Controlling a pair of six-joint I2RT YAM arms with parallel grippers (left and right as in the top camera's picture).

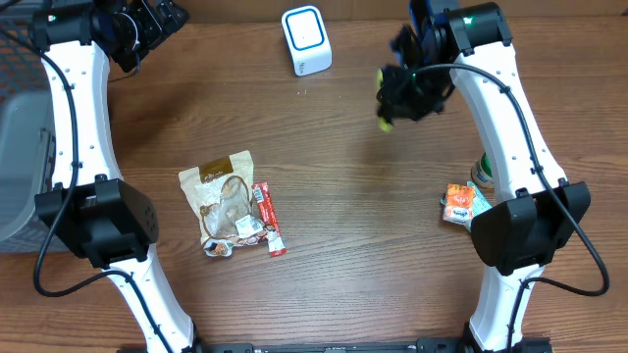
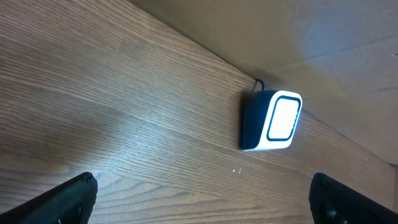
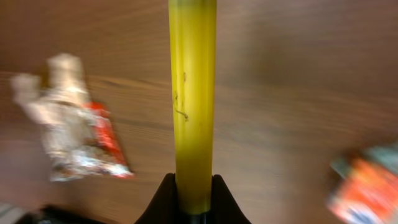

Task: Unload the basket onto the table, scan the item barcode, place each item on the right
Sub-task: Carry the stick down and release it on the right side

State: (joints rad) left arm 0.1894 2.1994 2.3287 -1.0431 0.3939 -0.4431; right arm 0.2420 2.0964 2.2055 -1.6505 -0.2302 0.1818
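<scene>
Lab bench staged as checkout: wooden table (image 1: pixel 343 245), barcode scanner (image 1: pixel 306 40), packaged snacks (image 1: pixel 228 201).

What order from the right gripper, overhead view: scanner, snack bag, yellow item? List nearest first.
1. The yellow item, clamped in the right gripper itself.
2. The scanner, up-table toward the left.
3. The snack bag, farthest, near the left arm's base.

a brown wooden table (image 1: pixel 353 265) fills the scene, its grain running across in long darker streaks. in the left wrist view a soft, paler sheen lies on the wood. at the table's left edge sits a grey bin (image 1: pixel 15 176), with dark wire mesh (image 1: pixel 12 69) just beyond it. past the table's far edge lies a plain beige surface (image 2: pixel 323 31); wall or floor cannot be told.
</scene>
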